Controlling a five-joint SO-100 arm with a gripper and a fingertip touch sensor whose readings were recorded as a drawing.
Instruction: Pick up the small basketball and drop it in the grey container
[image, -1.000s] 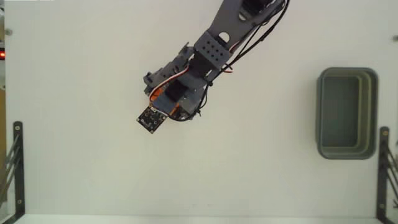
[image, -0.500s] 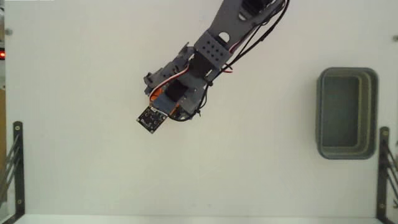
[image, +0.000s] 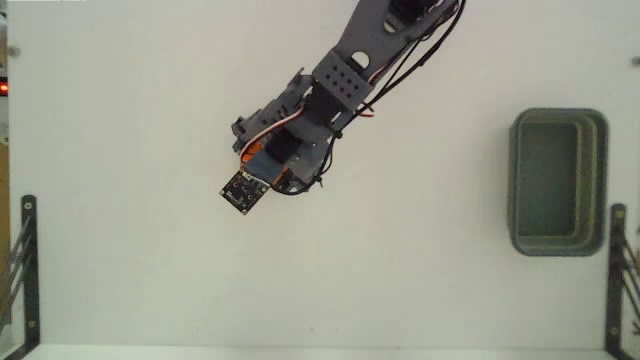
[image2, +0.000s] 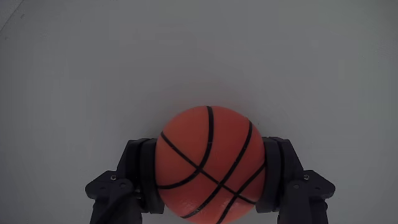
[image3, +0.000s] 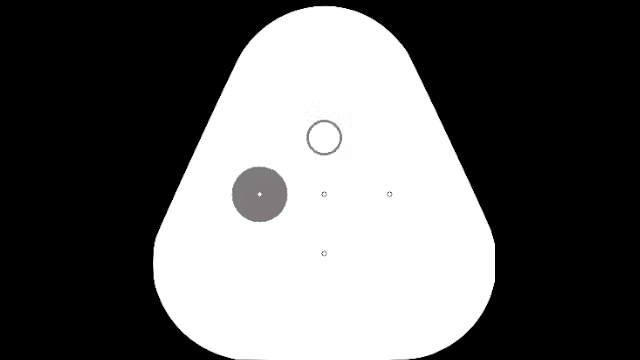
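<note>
Wrist view: the small basketball (image2: 209, 163) sits clamped between the two dark fingers (image2: 142, 175) of the gripper (image2: 210, 177), one finger pressed against each side of it. The ball is a smooth orange sphere crossed by thin black seam lines that curve mostly from its top toward the lower left; being round, it has no long axis. Behind it lies the plain, matte white table (image2: 199, 56).

Fixed view, looking straight down: the arm (image: 350, 70) reaches in from the top edge and slants toward the lower left, ending over the middle-left of the table (image: 120, 250). Its grey printed body, black cables and small square camera board (image: 240, 191) cover the ball almost wholly; only orange slivers show at the gripper (image: 270, 170), and the fingers cannot be made out here. The grey container (image: 558, 181), a rectangular grey-green tub with rounded corners, a thick rim and a deep hollow, stands at the right edge, well apart from the arm, its long axis running top to bottom. Black metal brackets (image: 28, 270) flank the lower corners. The container lies outside the wrist view.
</note>
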